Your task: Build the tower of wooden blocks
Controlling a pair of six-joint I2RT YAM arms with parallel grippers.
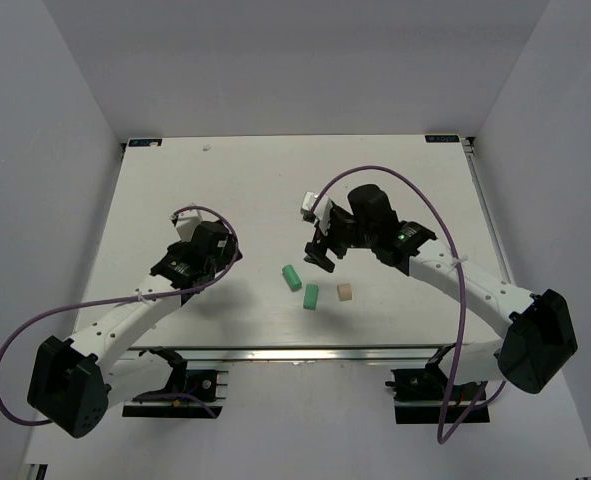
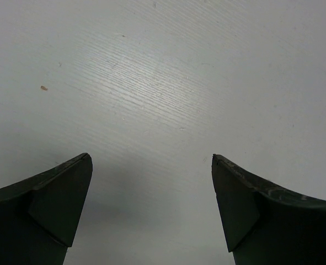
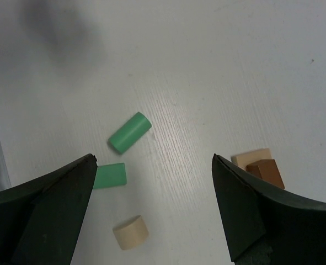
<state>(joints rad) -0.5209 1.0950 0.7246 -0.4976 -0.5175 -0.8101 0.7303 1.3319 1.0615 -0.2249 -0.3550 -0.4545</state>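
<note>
**Blocks lie loose on the bench, and both tools wait with fingers apart.**

The wood block tower (image 3: 260, 165) is not yet built. A pale block touches a brown one, whether on it or beside it I cannot tell. A green cylinder (image 3: 129, 132), a green block (image 3: 110, 175) and a pale cylinder (image 3: 131, 232) lie apart from each other. The right tool (image 3: 153, 157) hangs wide open and empty above them, probably to choose a piece. The left tool (image 2: 151, 157), also wide open and empty, is over bare bench (image 2: 151, 66).

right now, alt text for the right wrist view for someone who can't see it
The right gripper's open fingers frame five small blocks on a white table. A green cylinder lies on its side, a green block and tan cylinder sit nearer, and a dark brown block touches a tan block.
</note>
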